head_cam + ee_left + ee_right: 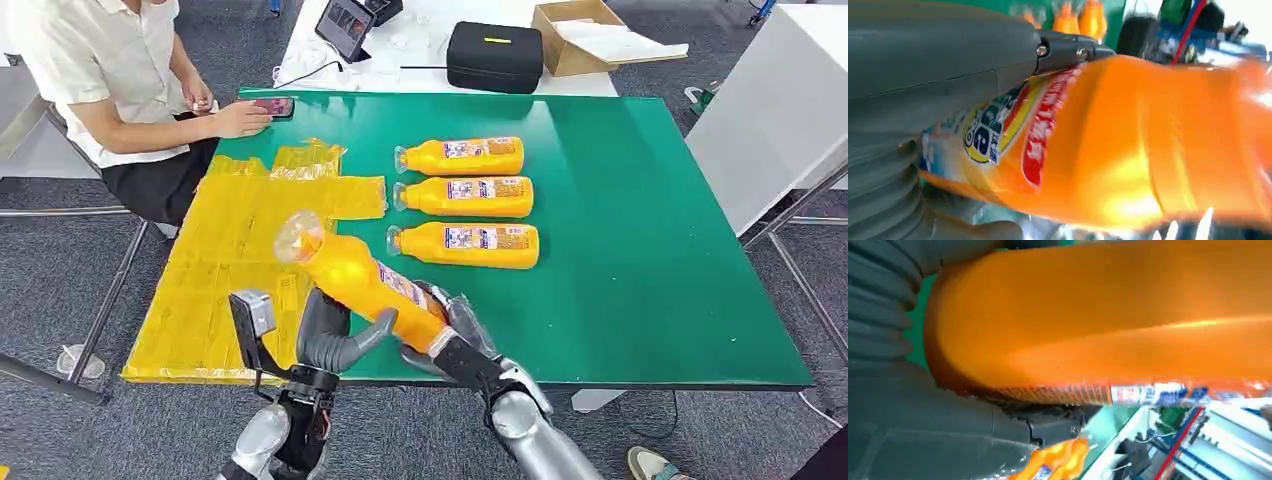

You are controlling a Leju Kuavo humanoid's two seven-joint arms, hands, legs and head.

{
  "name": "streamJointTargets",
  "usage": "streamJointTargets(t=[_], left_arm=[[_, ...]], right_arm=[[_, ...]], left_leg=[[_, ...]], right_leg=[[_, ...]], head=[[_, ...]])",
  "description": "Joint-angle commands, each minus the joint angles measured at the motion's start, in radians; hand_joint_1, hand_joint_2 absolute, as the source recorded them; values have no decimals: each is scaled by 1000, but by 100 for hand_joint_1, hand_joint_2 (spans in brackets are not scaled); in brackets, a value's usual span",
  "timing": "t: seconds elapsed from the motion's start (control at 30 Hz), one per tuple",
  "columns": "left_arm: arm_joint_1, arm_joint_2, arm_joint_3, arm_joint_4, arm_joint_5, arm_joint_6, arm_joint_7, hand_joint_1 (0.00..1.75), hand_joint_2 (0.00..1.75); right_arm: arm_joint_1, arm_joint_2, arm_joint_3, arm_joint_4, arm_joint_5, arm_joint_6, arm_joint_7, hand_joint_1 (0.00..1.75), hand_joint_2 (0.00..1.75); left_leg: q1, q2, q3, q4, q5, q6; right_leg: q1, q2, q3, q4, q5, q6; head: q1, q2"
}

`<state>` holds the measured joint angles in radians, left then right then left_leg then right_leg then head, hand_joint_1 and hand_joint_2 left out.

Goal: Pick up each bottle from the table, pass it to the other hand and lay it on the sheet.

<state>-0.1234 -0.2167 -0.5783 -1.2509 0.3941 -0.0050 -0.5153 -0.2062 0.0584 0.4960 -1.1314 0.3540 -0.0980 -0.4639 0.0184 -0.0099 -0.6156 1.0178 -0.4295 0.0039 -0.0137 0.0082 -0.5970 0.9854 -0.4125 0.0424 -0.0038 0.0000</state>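
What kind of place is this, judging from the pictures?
Probably an office or lab set up for robot trials: a green work table on grey carpet, a seated person with a phone, and a tablet, black case and cardboard box behind.

Orange bottles (470,196), blue-red-white labels; yellow sheet (240,260); green table (640,250); black case (494,56)

Looks like a lab or office test room. Grey carpet tiles (60,290) underfoot. Green-topped work table (640,260) on metal legs, with a yellow sheet (230,270) laid over its left end. Behind it a white table (450,80) carrying a tablet (346,26), a black zip case (494,56) and an open cardboard box (580,36). Person seated at the table's corner (120,80), phone (276,106) lying by one hand.
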Motion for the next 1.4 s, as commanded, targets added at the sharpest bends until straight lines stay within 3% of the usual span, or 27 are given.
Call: streamJointTargets(t=[0.03, 0.47, 0.5, 0.53, 0.6, 0.67, 0.7, 0.73, 0.97, 1.03, 1.2, 1.23, 1.27, 1.33, 1.37, 1.4], left_arm=[[-57, 18, -36, 65, 33, -41, 18, 0, 175], [-74, -8, 9, 92, 165, -144, 32, 0, 175], [-73, -10, 14, 89, 169, -137, 32, 7, 175], [-72, -16, 26, 84, 170, -113, 24, 175, 175], [-74, -15, 35, 68, 167, -98, 13, 175, 175], [-75, -11, 40, 50, 167, -96, 11, 175, 175], [-71, -9, 44, 39, 168, -95, 10, 175, 175], [-69, -8, 44, 34, 168, -95, 11, 175, 175], [-68, -7, 44, 35, 168, -95, 11, 175, 175], [-66, -8, 44, 36, 167, -94, 10, 175, 175], [-55, 9, 37, 24, 167, -124, 0, 175, 175], [-48, 9, 51, 17, 172, -113, 1, 175, 175], [-45, 13, 57, 8, 173, -111, 0, 175, 175], [-26, 19, 91, -29, 155, -51, -11, 175, 175], [-17, 24, 108, -45, 140, -23, -12, 175, 175], [-7, 27, 133, -52, 99, 46, -14, 175, 175]], right_arm=[[-70, 16, 84, 102, -4, 7, -3, 175, 175], [-57, 8, 116, 87, -1, -1, -12, 175, 175], [-57, 10, 116, 95, -3, 1, -11, 175, 175], [-53, 12, 119, 103, -3, 2, -11, 175, 175], [-44, 15, 125, 116, -3, 3, -13, 175, 175], [-38, 21, 123, 128, -11, 2, -14, 143, 175], [-36, 25, 118, 133, -18, 1, -14, 28, 175], [-35, 28, 116, 134, -20, -2, -15, 14, 175], [-36, 29, 116, 134, -20, -2, -15, 14, 175], [-36, 31, 112, 132, -20, -12, -19, 0, 175], [-23, 60, 82, 133, -42, -48, -48, 0, 175], [-12, 62, 73, 133, -13, -102, -63, 0, 0], [-4, 64, 73, 134, 15, -159, -85, 0, 0], [57, 78, 34, 81, 87, -387, -187, 0, 0], [89, 79, 21, 55, 80, -421, -206, 0, 0], [136, 89, -18, 11, 34, -454, -223, 0, 175]], left_leg=[[0, 2, 3, -1, -1, 1], [-1, 1, 2, 0, 0, 1], [0, 1, 4, 0, -1, 1], [0, 1, 3, 0, -1, 1], [0, 1, 3, 0, -1, 1], [0, 0, 2, 0, 0, 1], [0, 0, 1, 0, 0, 0], [0, 0, 3, 0, -1, 1], [0, 0, 2, 0, 0, 1], [0, 0, 1, 0, 0, 0], [0, 1, 2, 0, 0, 0], [0, 1, 1, -1, 0, 0], [0, 1, 5, -1, -1, 1], [0, 0, 4, -1, -1, 0], [0, 0, 4, -1, -1, 0], [0, 0, 3, -1, -1, 0]], right_leg=[[0, 1, 2, -1, 0, -1], [0, -1, 2, 0, 0, -1], [1, -1, 3, 0, -1, -2], [0, -1, 3, 0, -1, -2], [1, -1, 3, -1, -1, -2], [1, -1, 2, -1, 0, -1], [0, -1, 1, 0, 0, -1], [1, -1, 3, 0, -1, -2], [1, -1, 2, 0, -1, -2], [0, -1, 1, 0, 0, -1], [1, 0, 1, 0, 0, -1], [0, 0, 1, 0, 0, -1], [0, -1, 4, 0, -1, -3], [1, -1, 3, -1, -1, -2], [1, -1, 3, -1, -1, -2], [1, -1, 2, -1, -1, -2]], head=[[0, 0], [0, 0], [0, 0], [0, 0], [-1, 0], [-1, 0], [-1, 0], [0, 0], [-1, 0], [-1, 0], [-1, 0], [-1, 0], [0, 0], [0, 0], [0, 0], [-1, 0]])
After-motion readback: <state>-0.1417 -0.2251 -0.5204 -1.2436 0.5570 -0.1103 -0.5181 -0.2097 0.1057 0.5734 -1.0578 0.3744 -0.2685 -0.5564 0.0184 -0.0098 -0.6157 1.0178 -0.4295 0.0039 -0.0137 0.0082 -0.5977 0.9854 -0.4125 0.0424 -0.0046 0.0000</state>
